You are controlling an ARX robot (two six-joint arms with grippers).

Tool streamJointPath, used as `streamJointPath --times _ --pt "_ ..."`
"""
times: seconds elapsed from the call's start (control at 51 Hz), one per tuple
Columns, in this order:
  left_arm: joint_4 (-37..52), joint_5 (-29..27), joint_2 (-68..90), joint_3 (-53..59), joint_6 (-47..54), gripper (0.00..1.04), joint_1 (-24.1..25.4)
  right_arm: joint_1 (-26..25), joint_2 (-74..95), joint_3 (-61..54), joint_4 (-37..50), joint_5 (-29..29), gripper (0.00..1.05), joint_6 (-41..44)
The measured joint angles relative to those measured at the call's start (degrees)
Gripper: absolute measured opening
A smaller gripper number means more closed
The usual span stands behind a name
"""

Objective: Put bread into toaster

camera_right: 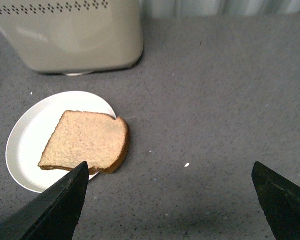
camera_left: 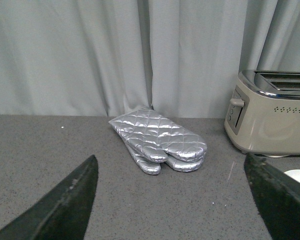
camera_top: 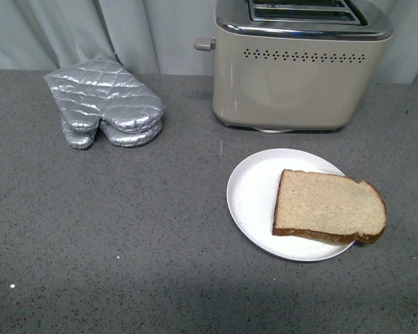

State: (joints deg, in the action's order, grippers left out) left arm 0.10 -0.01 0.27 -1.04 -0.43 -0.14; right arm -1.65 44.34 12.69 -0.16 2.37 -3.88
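The left fingers (camera_left: 70, 205), two dark blades, stand spread wide with nothing between them. The right fingers (camera_right: 60, 210), also two, are likewise spread and hold nothing. One squarish, brown-crusted slice of light tan bread (camera_top: 327, 205) lies flat on one round white plate (camera_top: 254, 188), its rounded top hanging over the rim on the robot's right. Just behind the plate stands one boxy cream-beige toaster (camera_top: 292, 83) with a chrome top, two slots, one row of small vent holes and one knob on its left side. Well apart to the left, two silver quilted oven mitts (camera_top: 104, 101) lie stacked on the grey speckled worktop (camera_top: 125, 264), before a pale curtain (camera_top: 70, 31).
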Motion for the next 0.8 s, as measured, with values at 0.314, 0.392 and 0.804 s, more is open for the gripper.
streamJointPath --times 0.314,0.392,0.804 --pt "-0.02 0.00 0.00 0.00 0.13 0.98 0.00 -0.59 42.97 15.30 5.86 9.99 0.95 -5.88" --pt "-0.02 0.00 0.00 0.00 0.13 0.98 0.00 -0.20 48.13 17.81 6.14 11.10 0.95 -7.10" --pt "-0.02 0.00 -0.02 0.00 0.13 0.98 0.00 2.29 61.44 26.62 4.13 13.49 0.95 -14.82"
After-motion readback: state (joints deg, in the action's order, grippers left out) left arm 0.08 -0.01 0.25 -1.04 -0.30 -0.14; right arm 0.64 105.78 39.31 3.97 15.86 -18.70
